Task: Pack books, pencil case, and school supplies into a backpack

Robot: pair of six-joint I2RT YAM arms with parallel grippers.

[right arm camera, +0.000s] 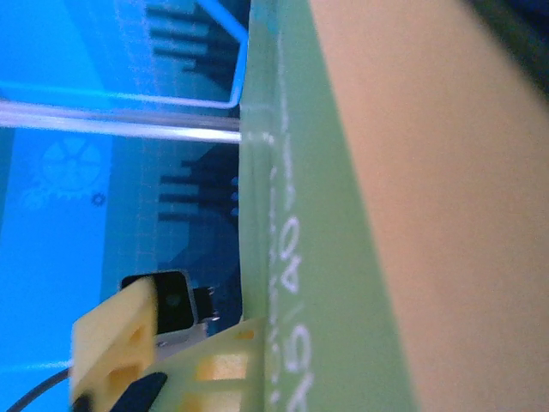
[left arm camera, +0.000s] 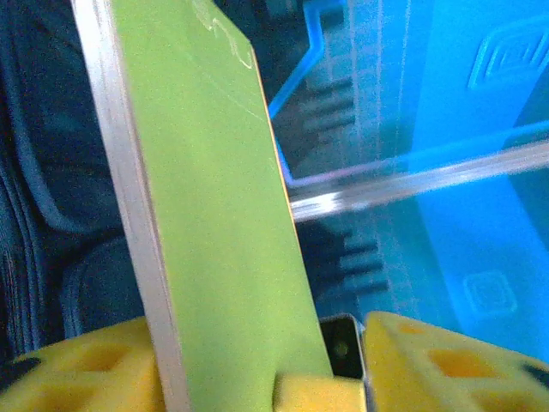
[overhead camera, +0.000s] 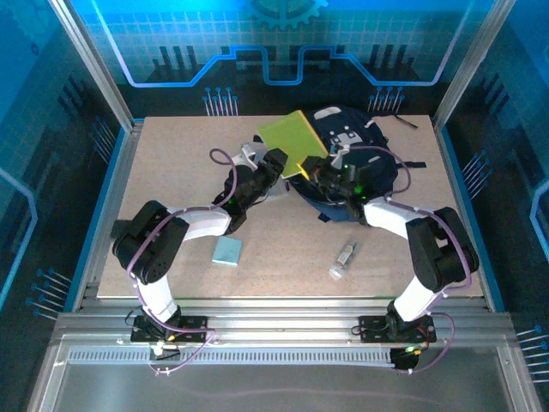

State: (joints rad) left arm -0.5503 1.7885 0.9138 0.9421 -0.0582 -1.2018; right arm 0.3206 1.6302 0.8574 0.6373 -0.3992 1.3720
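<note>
Left gripper [overhead camera: 287, 168]: comes in from the left to the lower-left edge of the lime-green book [overhead camera: 293, 137]. Seen from its own wrist, the yellow fingers [left arm camera: 77, 373] stand apart with the book upright between them. The right-hand pad lies against the cover.

Right gripper [overhead camera: 322, 173]: meets the same book from the side of the backpack [overhead camera: 364, 142] and is closed on its lower edge. In the right wrist view one yellow finger [right arm camera: 219, 369] lies against the green cover, with pale print running up the cover beside it.

Lime-green book: lifted off the table [overhead camera: 283, 275] and tilted, with its far corner pointing toward the back wall. It hangs over the backpack's left rim, between the two grippers. A thin orange line follows one edge of the cover in the left wrist view — whether that is a second book cannot be told.

Backpack: dark navy with a white patch, lying at the back of the table, right of centre. A strap trails off to the right.

Pale teal pad [overhead camera: 227, 251]: flat on the table beside the left arm, well apart from the backpack.

Clear-white tube [overhead camera: 343, 261]: lying on the table in front of the backpack, near the right arm — touching neither.

Table: a pale speckled board inside a blue-lit enclosure, with both arm bases bolted at its near edge.
</note>
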